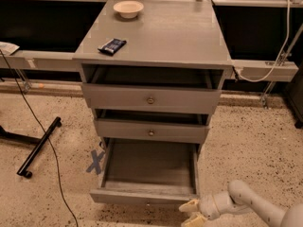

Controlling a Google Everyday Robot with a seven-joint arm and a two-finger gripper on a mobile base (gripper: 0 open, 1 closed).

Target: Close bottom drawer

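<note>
Camera view: looks down on a grey cabinet (pixel 156 37) with 3 drawers.
Bottom drawer (pixel 147 167): at 6 o'clock of the cabinet, pulled far out, well past the 2 drawers above it.
Arm (pixel 255 207): white, enters from 4 o'clock of the frame.
Gripper (pixel 191 213): at the drawer front's 5 o'clock corner, 2 fingers apart; contact with the panel cannot be told.
Bowl (pixel 128 8): at 11 o'clock on the cabinet top.
Packet (pixel 112 45): dark, at 8 o'clock on the top.

speckled beige floor (pixel 255 141) with a blue tape x (pixel 96 161) and a black stand leg (pixel 40 148) at left. behind, dark panels (pixel 38 27) over a pale rail (pixel 42 60); grey cabinet (pixel 165 37) in the middle. gripper (pixel 191 213) low at right, above the floor.
</note>
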